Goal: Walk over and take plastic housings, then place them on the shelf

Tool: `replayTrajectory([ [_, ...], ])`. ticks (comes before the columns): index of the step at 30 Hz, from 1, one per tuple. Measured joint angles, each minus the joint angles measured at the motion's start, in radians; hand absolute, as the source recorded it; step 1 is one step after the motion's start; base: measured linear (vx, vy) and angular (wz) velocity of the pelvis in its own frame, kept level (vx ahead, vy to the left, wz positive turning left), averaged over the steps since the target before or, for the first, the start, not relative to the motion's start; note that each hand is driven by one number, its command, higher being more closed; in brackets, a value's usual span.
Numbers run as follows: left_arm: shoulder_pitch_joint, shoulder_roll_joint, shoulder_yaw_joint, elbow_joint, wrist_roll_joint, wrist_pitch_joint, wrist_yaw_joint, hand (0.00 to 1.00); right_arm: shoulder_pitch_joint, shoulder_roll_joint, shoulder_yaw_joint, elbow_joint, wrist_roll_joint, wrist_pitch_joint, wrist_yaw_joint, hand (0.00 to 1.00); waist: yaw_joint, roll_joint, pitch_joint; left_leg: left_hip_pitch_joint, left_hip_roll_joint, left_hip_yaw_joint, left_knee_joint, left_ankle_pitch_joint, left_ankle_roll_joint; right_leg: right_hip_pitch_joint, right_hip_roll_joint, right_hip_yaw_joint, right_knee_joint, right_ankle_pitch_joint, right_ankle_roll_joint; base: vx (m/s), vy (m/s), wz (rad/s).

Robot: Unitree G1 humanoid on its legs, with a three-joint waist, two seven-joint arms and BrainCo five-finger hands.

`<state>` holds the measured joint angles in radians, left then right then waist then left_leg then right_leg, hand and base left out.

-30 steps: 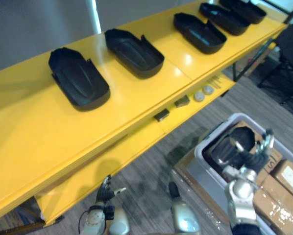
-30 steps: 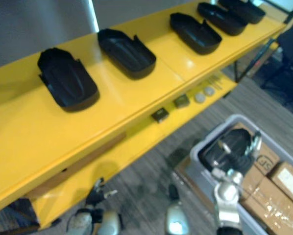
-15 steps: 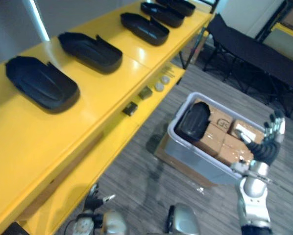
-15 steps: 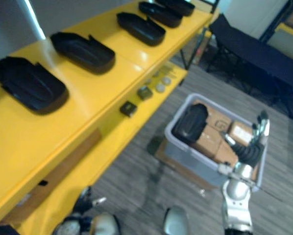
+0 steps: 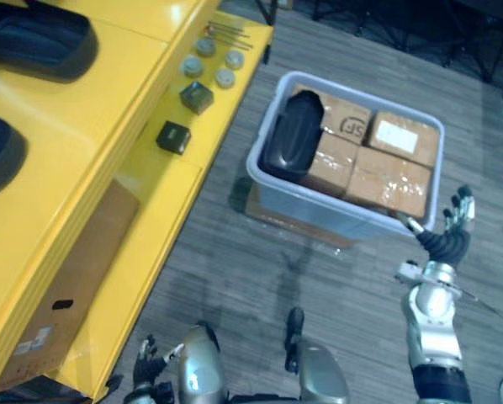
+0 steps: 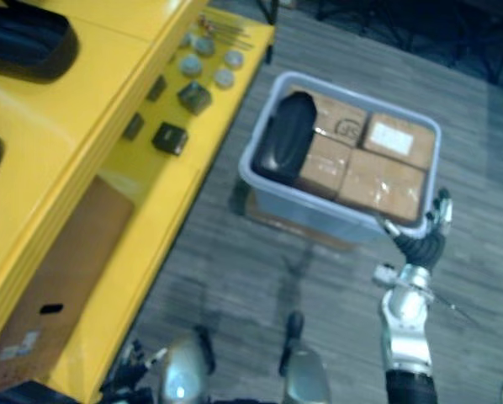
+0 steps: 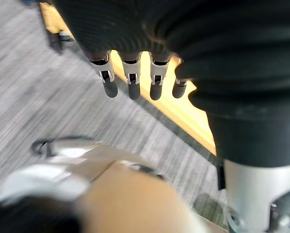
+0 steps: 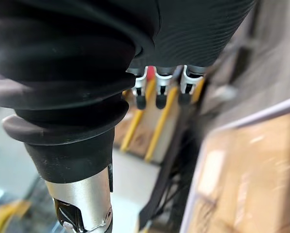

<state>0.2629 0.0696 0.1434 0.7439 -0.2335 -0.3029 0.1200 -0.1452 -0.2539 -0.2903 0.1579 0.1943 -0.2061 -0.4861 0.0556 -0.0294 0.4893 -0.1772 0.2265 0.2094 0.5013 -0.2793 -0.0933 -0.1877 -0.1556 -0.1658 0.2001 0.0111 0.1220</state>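
Note:
A black plastic housing [image 5: 291, 135] lies in the left end of a grey bin [image 5: 336, 220] on the floor, beside several brown cardboard boxes [image 5: 378, 160]. Two more black housings [image 5: 37, 38] rest on the top of the yellow shelf [image 5: 83, 101] at the left. My right hand [image 5: 447, 238] is raised just right of the bin's near corner, open, holding nothing; its fingers [image 8: 157, 92] hang straight. My left hand [image 5: 146, 370] hangs low by the shelf's foot, open, with fingers [image 7: 130, 80] straight and empty.
On the shelf's lower tier sit a small black box [image 5: 173, 135], a greenish box [image 5: 196, 96] and several round discs [image 5: 209, 63]. A cardboard box with a handle hole sits on the same tier. Dark furniture legs stand on grey plank floor [image 5: 235, 278] beyond the bin.
The camera has swung right and down: the shelf slid to the left edge and the bin now sits in the middle. My right hand stays raised and open near the bin.

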Motion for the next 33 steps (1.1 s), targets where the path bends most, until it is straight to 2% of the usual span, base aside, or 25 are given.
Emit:
replayTrajectory([
  [3,-0.008,0.002,-0.003,-0.017,-0.001,0.005,0.01,0.0,-0.102,-0.023,-0.046,0.123,0.038,0.045,-0.046,0.0,0.016,0.0,0.019,-0.034,-0.035,-0.045,-0.001,-0.002,-0.013,-0.023,-0.039,-0.056,0.013,0.007,0.003,-0.09,0.034,0.09],
  [6,-0.034,0.004,-0.009,-0.015,-0.005,0.006,0.006,0.0,-0.189,-0.084,-0.048,0.219,0.071,0.072,-0.06,0.0,0.025,0.011,0.025,-0.091,-0.069,-0.088,0.017,0.004,-0.006,-0.055,-0.066,-0.082,0.022,0.029,0.008,-0.03,0.065,0.35],
  [8,-0.049,0.0,-0.014,-0.011,-0.041,0.007,-0.008,0.0,-0.3,-0.146,-0.051,0.327,0.089,0.075,-0.059,0.0,0.051,0.027,0.033,-0.12,-0.101,-0.141,0.029,0.011,0.003,-0.071,-0.082,-0.083,0.033,0.044,0.021,0.02,0.072,0.2],
  [10,-0.075,0.001,-0.025,0.015,-0.045,0.005,-0.022,0.0,-0.43,-0.237,-0.049,0.435,0.117,0.074,-0.059,0.0,0.07,0.055,0.043,-0.152,-0.138,-0.193,0.032,0.016,0.012,-0.079,-0.108,-0.104,0.035,0.052,0.032,0.01,0.088,0.4],
  [11,-0.077,0.002,-0.031,0.02,-0.045,0.006,-0.026,0.0,-0.459,-0.258,-0.047,0.462,0.122,0.074,-0.059,0.0,0.071,0.062,0.042,-0.162,-0.145,-0.203,0.034,0.017,0.013,-0.079,-0.113,-0.113,0.035,0.053,0.034,-0.02,0.099,0.4],
  [13,-0.076,0.001,-0.041,0.03,-0.045,0.011,-0.044,0.0,-0.573,-0.349,-0.006,0.571,0.158,0.074,-0.06,0.0,0.104,0.072,0.045,-0.186,-0.161,-0.211,0.038,0.022,0.02,-0.093,-0.127,-0.121,0.034,0.057,0.038,-0.02,0.082,0.24],
  [16,-0.076,0.001,-0.05,0.065,-0.049,0.014,-0.058,0.0,-0.684,-0.423,0.045,0.67,0.195,0.074,-0.061,0.0,0.125,0.084,0.045,-0.211,-0.174,-0.229,0.05,0.022,0.021,-0.105,-0.137,-0.134,0.035,0.06,0.042,-0.02,0.052,0.17],
  [18,-0.076,0.001,-0.072,0.088,-0.084,0.014,-0.068,0.0,-0.755,-0.485,0.08,0.729,0.207,0.076,-0.062,0.0,0.152,0.1,0.048,-0.223,-0.185,-0.232,0.055,0.024,0.025,-0.11,-0.146,-0.136,0.033,0.066,0.046,-0.03,0.062,0.08],
  [21,-0.076,0.0,-0.106,0.103,-0.09,0.015,-0.098,0.0,-0.851,-0.546,0.133,0.788,0.226,0.104,-0.062,0.0,0.162,0.136,0.049,-0.26,-0.203,-0.262,0.066,0.03,0.032,-0.126,-0.158,-0.159,0.033,0.073,0.048,-0.05,0.055,0.21],
  [22,-0.076,0.0,-0.11,0.103,-0.095,0.015,-0.1,0.0,-0.858,-0.551,0.138,0.796,0.227,0.105,-0.062,0.0,0.166,0.139,0.05,-0.262,-0.204,-0.262,0.067,0.03,0.032,-0.126,-0.159,-0.159,0.033,0.074,0.047,-0.05,0.036,0.07],
  [24,-0.076,-0.003,-0.128,0.119,-0.121,0.013,-0.108,0.0,-0.888,-0.569,0.174,0.855,0.256,0.137,-0.063,0.0,0.187,0.159,0.048,-0.27,-0.211,-0.264,0.066,0.034,0.034,-0.131,-0.165,-0.162,0.031,0.077,0.048,-0.04,0.041,0.05],
  [28,-0.077,-0.007,-0.168,0.152,-0.124,0.012,-0.128,0.0,-0.931,-0.597,0.21,0.931,0.268,0.189,-0.063,0.0,0.209,0.187,0.044,-0.292,-0.22,-0.271,0.066,0.043,0.039,-0.148,-0.177,-0.167,0.033,0.083,0.053,-0.03,0.037,0.08],
  [33,-0.09,-0.011,-0.206,0.18,-0.157,0.004,-0.138,0.0,-0.97,-0.608,0.216,0.98,0.267,0.228,-0.06,0.0,0.233,0.193,0.04,-0.309,-0.223,-0.279,0.066,0.049,0.038,-0.159,-0.181,-0.177,0.034,0.084,0.053,-0.02,0.021,0.06],
])
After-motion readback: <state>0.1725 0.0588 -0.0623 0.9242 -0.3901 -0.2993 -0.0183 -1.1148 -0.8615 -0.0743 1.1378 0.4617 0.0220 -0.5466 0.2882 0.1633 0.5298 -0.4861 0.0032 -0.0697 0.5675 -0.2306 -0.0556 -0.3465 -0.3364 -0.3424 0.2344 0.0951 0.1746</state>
